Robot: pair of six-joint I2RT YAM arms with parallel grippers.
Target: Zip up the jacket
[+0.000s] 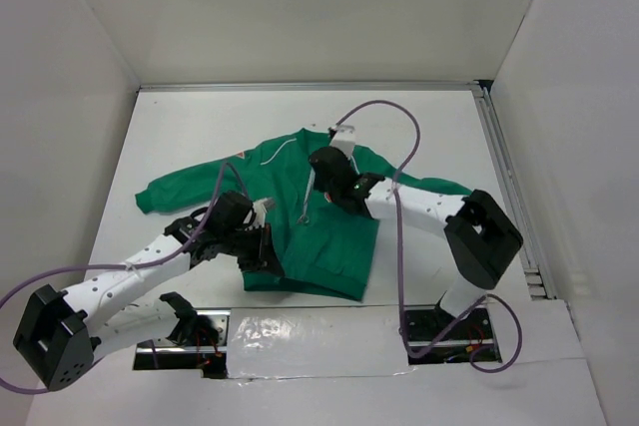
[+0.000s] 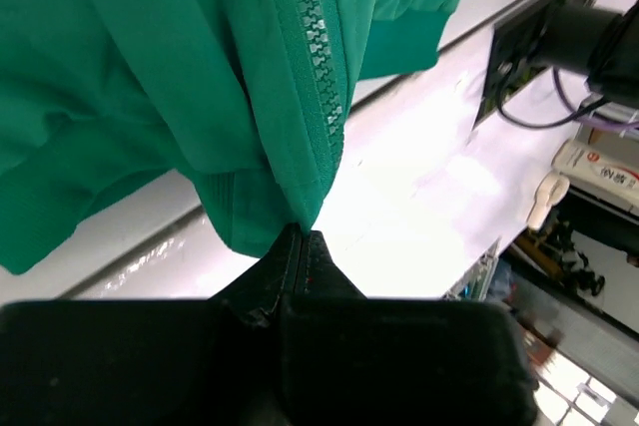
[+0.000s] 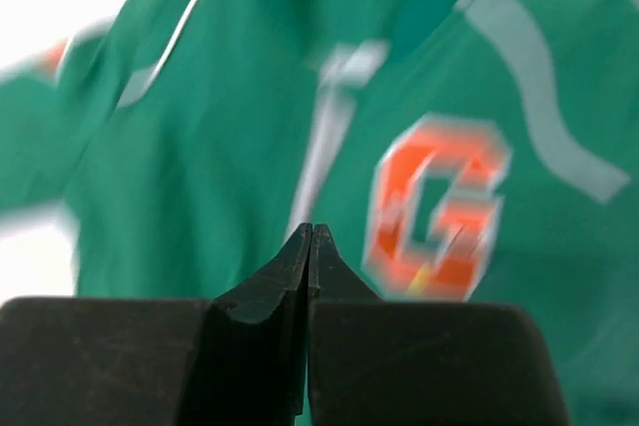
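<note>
Green jacket [image 1: 329, 236] with matching green zipper teeth [image 2: 318, 37], orange "G" patch [image 3: 439, 207] with pale edging, thin white shoulder piping [image 3: 539, 97]. Plain white counter [image 1: 200, 127]. Black left end effector [image 2: 303, 234], black right end effector [image 3: 311, 231], purple cables [image 1: 381, 103].

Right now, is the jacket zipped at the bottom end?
Zipped there: in the left wrist view the jacket has its zipper teeth meshed down to the hem, which the left gripper pinches. Near the collar, cannot tell.

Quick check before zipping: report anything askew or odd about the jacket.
The jacket lies slightly askew, and its hem corner at the foot of the zipper is pinched in the left gripper, with fabric bunched around it. No damage shows.
</note>
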